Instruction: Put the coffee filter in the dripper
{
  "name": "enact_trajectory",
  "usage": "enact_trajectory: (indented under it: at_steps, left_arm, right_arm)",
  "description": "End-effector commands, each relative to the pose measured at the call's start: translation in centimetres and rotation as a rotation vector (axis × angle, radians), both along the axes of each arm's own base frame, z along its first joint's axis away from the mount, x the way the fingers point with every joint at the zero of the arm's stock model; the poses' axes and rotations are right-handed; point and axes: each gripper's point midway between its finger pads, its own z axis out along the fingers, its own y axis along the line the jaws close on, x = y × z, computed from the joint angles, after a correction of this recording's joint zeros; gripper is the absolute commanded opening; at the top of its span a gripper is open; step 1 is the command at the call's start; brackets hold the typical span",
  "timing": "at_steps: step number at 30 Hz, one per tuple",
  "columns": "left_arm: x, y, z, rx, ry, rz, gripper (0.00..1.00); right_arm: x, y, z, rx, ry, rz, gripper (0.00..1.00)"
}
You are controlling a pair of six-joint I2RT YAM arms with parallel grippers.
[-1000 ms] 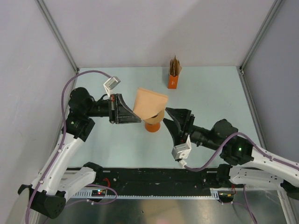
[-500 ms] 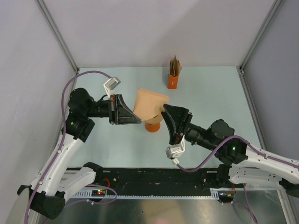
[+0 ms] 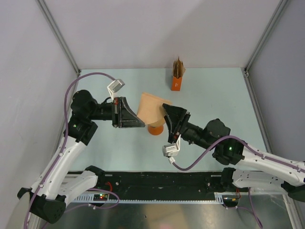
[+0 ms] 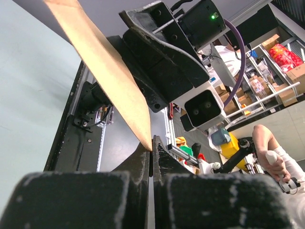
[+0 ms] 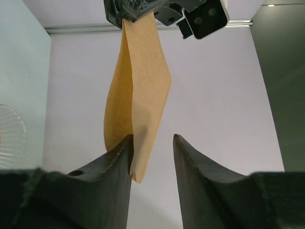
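Note:
My left gripper (image 3: 141, 122) is shut on one corner of the coffee filter (image 3: 152, 107), a flat light-brown paper fan held up above the table; the left wrist view shows the paper (image 4: 105, 62) pinched at the fingertips (image 4: 152, 141). My right gripper (image 3: 167, 122) is open at the filter's right edge. In the right wrist view the filter's lower edge (image 5: 138, 86) hangs between my open fingers (image 5: 152, 139), against the left one. The dripper (image 5: 9, 136) shows as a clear ribbed rim at that view's left edge. In the top view the filter hides it.
An orange glass beaker (image 3: 156, 129) stands under the filter, between the two grippers. A small orange box with a bunch of brown papers (image 3: 177, 77) stands at the back of the table. Grey walls enclose the table on three sides.
My right gripper has moved slightly left and forward at the filter's edge, closing partway. The left gripper and the filter have barely moved.

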Motion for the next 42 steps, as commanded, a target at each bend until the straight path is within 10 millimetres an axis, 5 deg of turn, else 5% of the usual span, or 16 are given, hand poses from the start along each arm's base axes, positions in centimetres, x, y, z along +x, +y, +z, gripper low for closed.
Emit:
enact_trajectory:
  at_steps: [1,5,8,14,19,26,42]
  left_arm:
    - [-0.6,-0.1,1.0,-0.018,-0.031,-0.019,0.0]
    - [-0.2,-0.3,0.7,-0.013,-0.011,-0.013,0.01]
    - [0.1,-0.4,1.0,-0.021,-0.038,0.009,0.13]
    - [3.6,2.8,5.0,-0.048,-0.285,0.311,0.7]
    - [8.2,6.2,4.0,0.11,-0.379,0.651,0.97]
    - [9.1,9.6,6.0,0.249,-0.63,0.887,1.0]
    - [11.8,5.9,5.4,0.297,-0.615,0.894,1.0]
  right_arm:
    - [0.1,-0.9,4.9,0.115,-0.101,-0.015,0.4]
    - [0.0,-0.4,4.9,0.114,-0.115,-0.003,0.22]
    - [0.1,-0.5,4.9,0.123,-0.098,-0.011,0.04]
    - [2.0,-1.6,3.7,0.15,0.069,-0.097,0.0]
    - [4.8,-2.5,3.2,0.23,0.32,-0.221,0.0]
    - [7.5,-2.3,1.9,0.302,0.613,-0.355,0.0]
    - [7.3,1.0,0.8,0.346,0.798,-0.354,0.0]
